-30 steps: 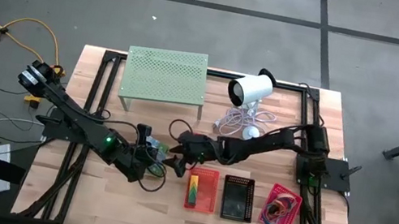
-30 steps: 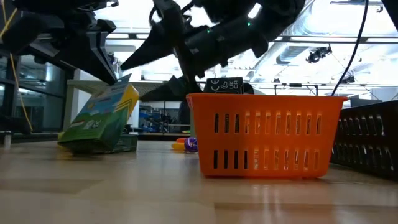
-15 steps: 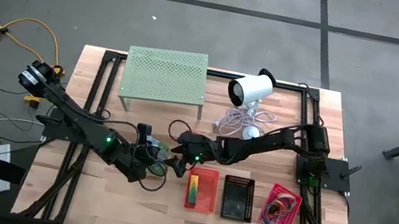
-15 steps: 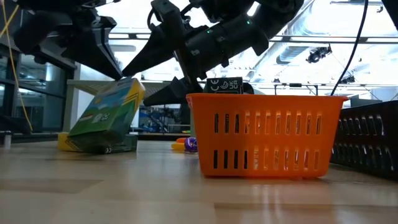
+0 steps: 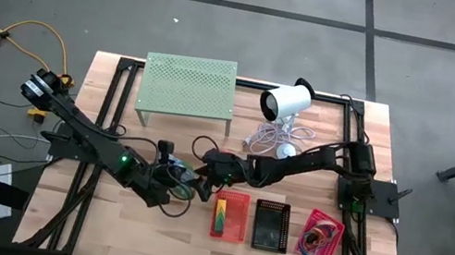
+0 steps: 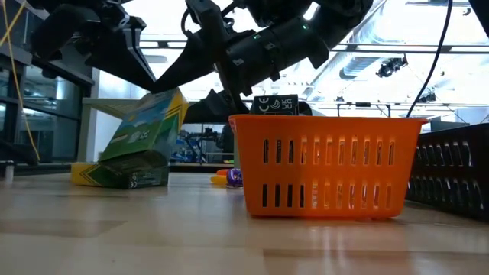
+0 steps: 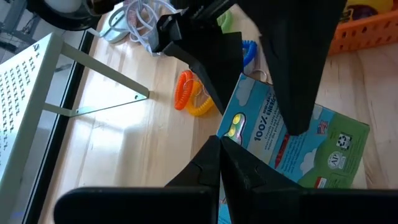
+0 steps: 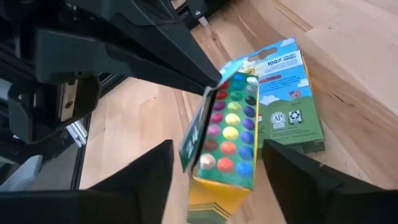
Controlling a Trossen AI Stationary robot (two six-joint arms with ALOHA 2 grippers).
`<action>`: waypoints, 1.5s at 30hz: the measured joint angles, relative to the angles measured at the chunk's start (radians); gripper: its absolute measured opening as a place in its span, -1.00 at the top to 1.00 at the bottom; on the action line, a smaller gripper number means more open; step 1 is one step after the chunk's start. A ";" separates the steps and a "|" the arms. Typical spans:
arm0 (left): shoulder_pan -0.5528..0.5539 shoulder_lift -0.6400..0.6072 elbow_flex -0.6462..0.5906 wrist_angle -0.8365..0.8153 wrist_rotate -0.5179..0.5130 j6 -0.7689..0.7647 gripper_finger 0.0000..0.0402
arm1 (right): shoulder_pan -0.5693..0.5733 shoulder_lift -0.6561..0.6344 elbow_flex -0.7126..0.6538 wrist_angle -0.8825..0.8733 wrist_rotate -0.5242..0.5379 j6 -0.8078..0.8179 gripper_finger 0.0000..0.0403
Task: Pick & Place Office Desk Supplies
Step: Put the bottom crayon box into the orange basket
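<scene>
An open green pack [image 8: 227,143] stands tilted and shows its coloured tips. It stands on a second green pack [image 8: 289,106] that lies flat on the table left of the red basket [image 5: 229,214]. My left gripper [image 5: 181,176] is shut on the tilted pack. My right gripper [image 8: 217,186] is open, one finger on either side of that pack and not touching it. Beside the red basket stand a black basket [image 5: 271,225] and a pink basket [image 5: 321,236]. Coiled loops [image 7: 189,99] lie beyond the packs. My left gripper pinches the tilted pack's opened lid flap [image 8: 208,96] at its upper end between its two fingers [image 8: 180,68]. The fingers come slanting down from the table's left. The pack leans tilted in the hold, with its lower end [image 6: 130,156] on the flat pack [image 6: 126,176].
A pale-green perforated stand [image 5: 187,89] is at the far left. A white cylinder device [image 5: 286,102] with its coiled cable [image 5: 277,141] is at the far middle. The red basket holds a pack [image 5: 218,218], and the pink one holds rubber bands.
My left gripper has moved slightly up and toward the red basket. The held pack has tipped more upright: its upper end has risen and swung toward the red basket, and its lower end has stayed on the flat pack.
</scene>
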 joint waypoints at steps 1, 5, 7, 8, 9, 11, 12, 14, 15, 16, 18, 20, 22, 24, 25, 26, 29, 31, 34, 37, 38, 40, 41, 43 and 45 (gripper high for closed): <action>0.000 0.000 0.000 0.003 0.000 0.000 1.00 | 0.000 0.000 0.000 0.003 -0.001 -0.002 -0.07; 0.000 0.000 0.000 0.008 -0.001 0.001 1.00 | 0.000 0.000 0.000 0.011 -0.007 -0.003 0.14; 0.000 0.000 0.000 0.008 -0.009 0.001 1.00 | 0.000 0.000 0.000 0.012 -0.006 -0.004 0.21; 0.000 0.000 0.000 0.008 -0.012 0.002 1.00 | 0.000 0.000 0.000 0.012 -0.006 -0.004 0.24; 0.000 0.000 0.000 0.009 -0.013 0.006 1.00 | 0.000 0.000 0.000 0.011 -0.006 -0.004 0.26; 0.000 0.000 0.000 0.012 -0.015 0.007 1.00 | 0.000 0.000 0.000 0.011 -0.006 -0.004 0.30; 0.000 0.000 0.000 0.012 -0.016 0.007 1.00 | 0.000 0.000 0.000 0.011 -0.006 -0.004 0.32; 0.000 0.000 0.000 0.013 -0.016 0.007 1.00 | 0.000 0.000 0.000 0.011 -0.006 -0.004 0.35; 0.000 0.000 0.000 0.013 -0.016 0.007 1.00 | 0.000 0.000 0.000 0.011 -0.005 -0.004 0.36; 0.000 0.000 0.000 0.013 -0.016 0.007 1.00 | 0.000 0.000 0.000 0.011 -0.004 -0.004 0.38; 0.000 0.000 0.000 0.013 -0.016 0.007 1.00 | 0.000 0.000 0.000 0.011 -0.004 -0.004 0.42; 0.000 0.000 0.000 0.013 -0.016 0.007 1.00 | 0.000 0.000 0.000 0.011 -0.004 -0.004 0.47; 0.000 0.000 0.000 0.012 -0.016 0.007 1.00 | 0.000 0.000 0.000 0.011 -0.005 -0.007 0.53; 0.000 0.000 0.000 0.012 -0.016 0.007 1.00 | 0.000 0.000 0.000 0.011 -0.005 -0.018 0.58; 0.000 0.000 0.000 0.012 -0.016 0.007 1.00 | 0.000 0.000 0.000 0.011 -0.005 -0.020 0.60; 0.000 0.000 0.000 0.012 -0.016 0.007 1.00 | -0.001 0.000 0.000 0.011 -0.006 -0.022 0.61; 0.000 0.000 0.000 0.012 -0.016 0.007 1.00 | -0.001 0.000 0.000 0.011 -0.010 -0.022 0.61; 0.000 0.000 0.000 0.012 -0.016 0.007 1.00 | -0.001 0.000 0.000 0.011 -0.010 -0.022 0.61; 0.000 0.000 0.000 0.011 -0.014 0.007 1.00 | -0.001 0.000 0.000 0.011 -0.011 -0.022 0.61; 0.000 0.000 0.000 0.011 -0.014 0.007 1.00 | -0.001 0.000 0.000 0.011 -0.011 -0.022 0.62; 0.000 0.000 0.000 0.011 -0.014 0.007 1.00 | -0.001 0.000 0.000 0.011 -0.011 -0.022 0.62; 0.000 0.000 0.000 0.011 -0.011 0.008 1.00 | -0.001 0.000 0.000 0.011 -0.011 -0.022 0.62; 0.000 0.000 0.000 0.011 -0.005 0.007 1.00 | -0.001 0.000 0.000 0.010 -0.012 -0.022 0.61; 0.000 0.000 0.000 0.012 0.006 0.007 0.99 | 0.000 0.000 0.000 0.008 -0.010 -0.022 0.62; 0.000 0.000 0.000 0.012 0.008 0.007 0.97 | 0.000 0.000 -0.001 0.008 -0.003 -0.022 0.62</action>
